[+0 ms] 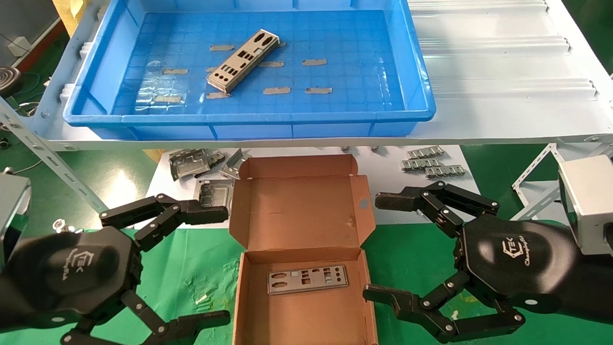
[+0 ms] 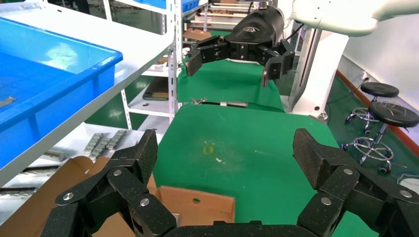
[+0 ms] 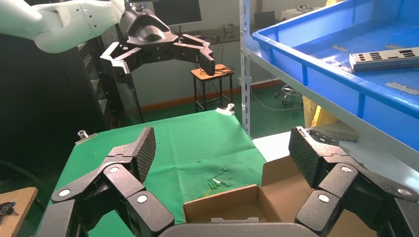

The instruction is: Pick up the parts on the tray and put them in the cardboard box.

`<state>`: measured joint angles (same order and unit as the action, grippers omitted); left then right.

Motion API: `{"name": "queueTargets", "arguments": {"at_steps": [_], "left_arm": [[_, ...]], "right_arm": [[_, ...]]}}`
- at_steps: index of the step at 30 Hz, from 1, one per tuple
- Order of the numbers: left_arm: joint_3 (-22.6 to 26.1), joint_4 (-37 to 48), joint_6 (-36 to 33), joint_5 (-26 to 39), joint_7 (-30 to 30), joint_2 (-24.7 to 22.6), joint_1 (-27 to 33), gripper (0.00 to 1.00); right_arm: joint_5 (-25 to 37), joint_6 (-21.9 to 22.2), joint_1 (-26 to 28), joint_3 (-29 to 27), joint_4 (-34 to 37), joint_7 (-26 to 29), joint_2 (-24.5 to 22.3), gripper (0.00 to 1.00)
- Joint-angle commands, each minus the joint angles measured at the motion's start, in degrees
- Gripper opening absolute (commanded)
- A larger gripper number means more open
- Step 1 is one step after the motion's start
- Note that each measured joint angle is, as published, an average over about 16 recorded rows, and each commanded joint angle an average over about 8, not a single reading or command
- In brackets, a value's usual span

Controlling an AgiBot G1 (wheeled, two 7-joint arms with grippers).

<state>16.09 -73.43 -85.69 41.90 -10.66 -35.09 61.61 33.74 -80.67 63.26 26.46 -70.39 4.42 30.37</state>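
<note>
A silver punched plate [image 1: 243, 60] lies slanted on the floor of the blue tray [image 1: 412, 72] on the raised white shelf; it also shows in the right wrist view [image 3: 385, 58]. A second plate [image 1: 307, 279] lies flat inside the open cardboard box [image 1: 301, 211] on the green cloth. My left gripper [image 1: 213, 261] is open and empty, low at the box's left side. My right gripper [image 1: 383, 247] is open and empty at the box's right side. The box corner shows in both wrist views [image 2: 197, 205] [image 3: 232, 202].
Squarish grey brackets [image 1: 191, 163] lie on the white sheet behind the box at left, and small slotted strips [image 1: 431, 163] at right. The shelf edge [image 1: 287, 142] overhangs them. Grey tape scraps [image 1: 313, 62] dot the tray floor. A metal rack leg [image 1: 536, 167] stands at right.
</note>
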Motion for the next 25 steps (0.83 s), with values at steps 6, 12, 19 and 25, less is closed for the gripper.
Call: {"name": "queueTargets", "arguments": {"at_steps": [6,12,19,25], "left_arm": [[0.0,0.0,0.0,0.0,0.0,0.0,0.0,1.0],[0.0,0.0,0.0,0.0,0.0,0.0,0.0,1.0],[0.0,0.0,0.0,0.0,0.0,0.0,0.0,1.0],[0.0,0.0,0.0,0.0,0.0,0.0,0.0,1.0]], "right_arm": [[0.0,0.0,0.0,0.0,0.0,0.0,0.0,1.0],[0.0,0.0,0.0,0.0,0.0,0.0,0.0,1.0],[0.0,0.0,0.0,0.0,0.0,0.0,0.0,1.0],[0.0,0.0,0.0,0.0,0.0,0.0,0.0,1.0]]}}
